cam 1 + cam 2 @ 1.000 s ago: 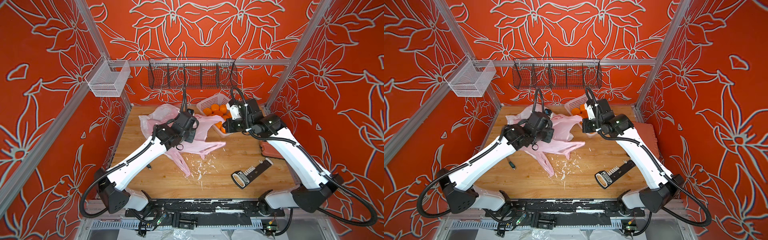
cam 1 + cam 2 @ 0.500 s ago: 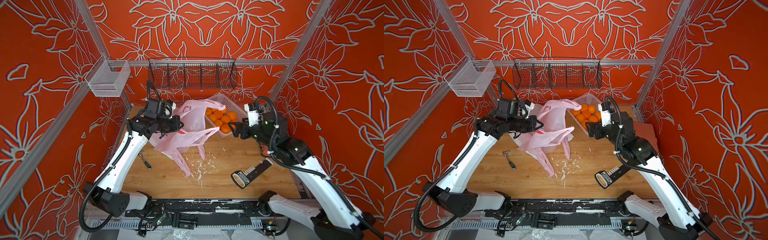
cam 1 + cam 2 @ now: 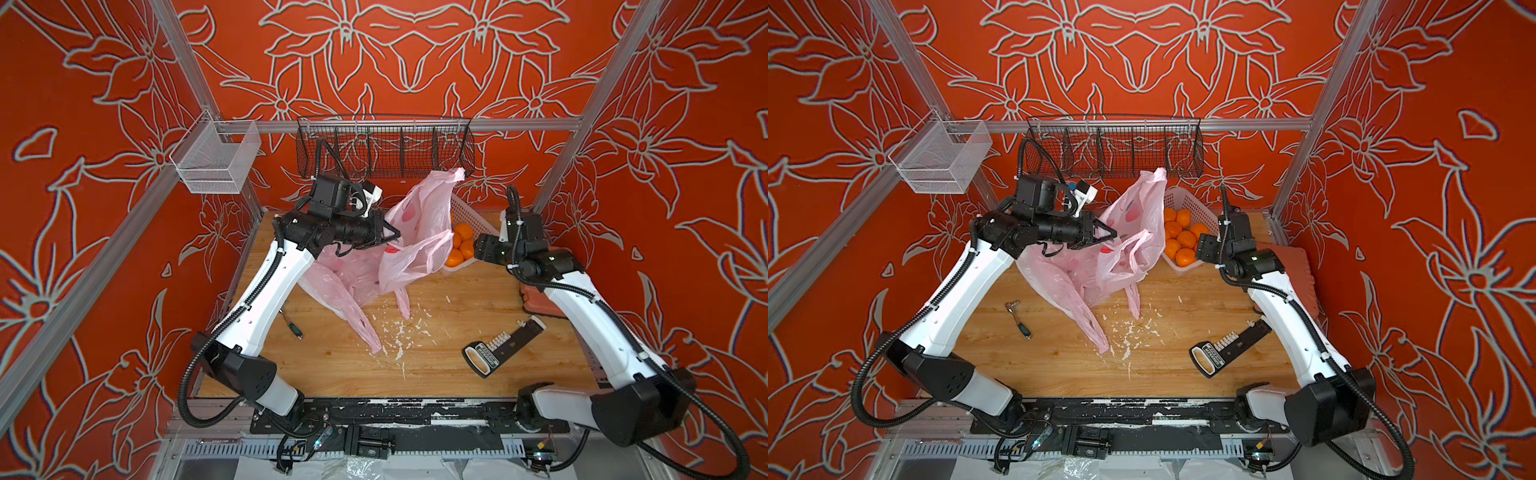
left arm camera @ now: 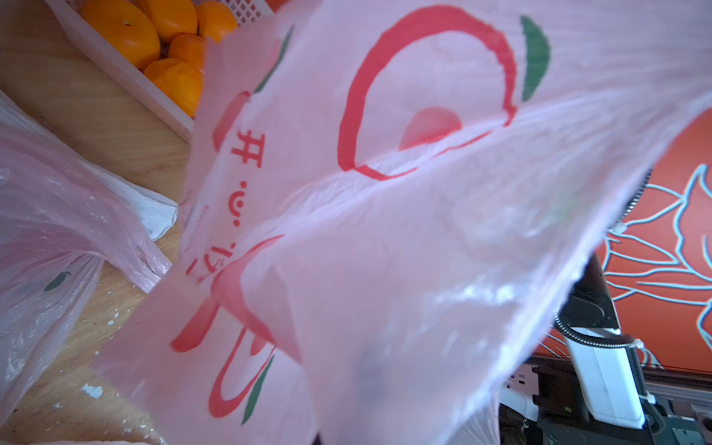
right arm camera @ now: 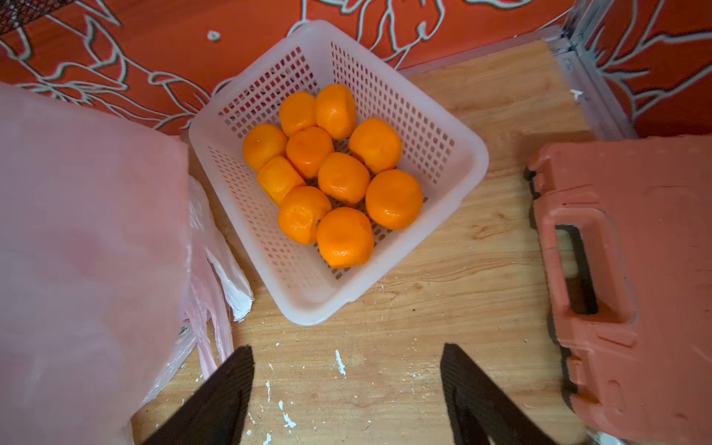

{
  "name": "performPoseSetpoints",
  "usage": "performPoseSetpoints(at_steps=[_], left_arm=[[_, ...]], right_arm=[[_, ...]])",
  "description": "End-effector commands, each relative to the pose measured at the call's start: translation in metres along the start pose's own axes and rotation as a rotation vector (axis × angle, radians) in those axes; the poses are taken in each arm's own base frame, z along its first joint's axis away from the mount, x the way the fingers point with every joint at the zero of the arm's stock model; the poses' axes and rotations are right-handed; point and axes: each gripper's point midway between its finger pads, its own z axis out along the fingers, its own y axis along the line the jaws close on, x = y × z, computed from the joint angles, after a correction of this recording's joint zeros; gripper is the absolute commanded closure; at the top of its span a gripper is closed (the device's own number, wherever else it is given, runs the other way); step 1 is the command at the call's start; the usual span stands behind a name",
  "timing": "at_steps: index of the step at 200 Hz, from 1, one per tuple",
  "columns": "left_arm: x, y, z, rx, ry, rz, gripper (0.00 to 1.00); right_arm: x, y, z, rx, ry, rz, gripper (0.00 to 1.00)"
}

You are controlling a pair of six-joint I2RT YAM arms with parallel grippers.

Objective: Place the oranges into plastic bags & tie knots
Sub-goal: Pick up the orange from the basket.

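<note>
Several oranges [image 5: 343, 177] lie in a pale perforated basket [image 5: 443, 135] at the back right, seen in both top views [image 3: 459, 249] [image 3: 1179, 241]. My left gripper [image 3: 392, 239] is shut on a pink peach-print plastic bag [image 3: 419, 232] and holds it up beside the basket, one handle sticking upward. The film [image 4: 385, 231] covers the jaws in the left wrist view. A second pink bag [image 3: 1054, 282] and a white one [image 5: 235, 281] lie crumpled on the table. My right gripper [image 5: 346, 350] is open and empty, above bare wood in front of the basket. No knots are in view.
An orange-red tool case [image 5: 635, 269] lies right of the basket at the table's edge. A black bit holder [image 3: 503, 345] and a small screwdriver [image 3: 293, 326] lie on the wood, with white flecks scattered mid-table. A black wire rack [image 3: 384, 145] hangs on the back rail.
My left gripper has lifted the pink bag off the table, up and toward the back. My right gripper has opened and drawn back to the right, away from the bag and basket.
</note>
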Motion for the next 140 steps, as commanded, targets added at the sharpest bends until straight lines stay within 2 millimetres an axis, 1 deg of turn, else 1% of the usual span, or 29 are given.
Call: performPoseSetpoints(at_steps=[1,14,28,38,46,60,76,90,96,111,117,134,140], left_arm=[[0.008,0.056,0.010,-0.155,0.026,-0.067,1.00],[0.012,0.087,0.014,-0.232,0.040,-0.086,1.00],[0.014,0.110,0.017,-0.267,0.049,-0.104,1.00],[0.011,0.119,0.016,-0.277,0.041,-0.107,1.00],[0.009,0.121,0.016,-0.271,0.034,-0.109,1.00],[0.004,0.119,0.013,-0.256,0.023,-0.102,1.00],[-0.001,0.112,0.009,-0.243,0.008,-0.089,1.00],[-0.004,0.103,0.005,-0.223,-0.004,-0.081,1.00],[-0.005,0.100,0.003,-0.217,-0.008,-0.079,1.00],[-0.008,0.091,-0.003,-0.203,-0.020,-0.070,1.00],[-0.008,0.089,-0.005,-0.199,-0.024,-0.069,1.00],[-0.006,0.087,-0.007,-0.199,-0.027,-0.071,1.00],[-0.005,0.088,-0.008,-0.203,-0.029,-0.075,1.00]], right_arm=[[-0.012,0.023,-0.001,-0.100,0.020,0.018,0.21],[-0.008,0.025,0.011,-0.102,0.056,0.014,0.20],[-0.004,0.026,0.027,-0.092,0.095,0.013,0.18],[-0.002,0.026,0.041,-0.078,0.125,0.013,0.18],[-0.003,0.027,0.050,-0.067,0.145,0.014,0.18],[-0.003,0.030,0.072,-0.060,0.175,0.014,0.19],[-0.006,0.034,0.099,-0.052,0.203,0.008,0.21],[-0.006,0.024,0.121,0.026,0.242,0.002,0.23],[-0.003,0.019,0.131,0.059,0.267,0.002,0.23],[-0.007,0.013,0.151,0.086,0.284,0.009,0.24],[-0.004,0.011,0.162,0.097,0.300,0.010,0.24],[0.001,0.006,0.185,0.122,0.345,0.010,0.23],[0.000,0.005,0.191,0.128,0.355,0.011,0.23]])
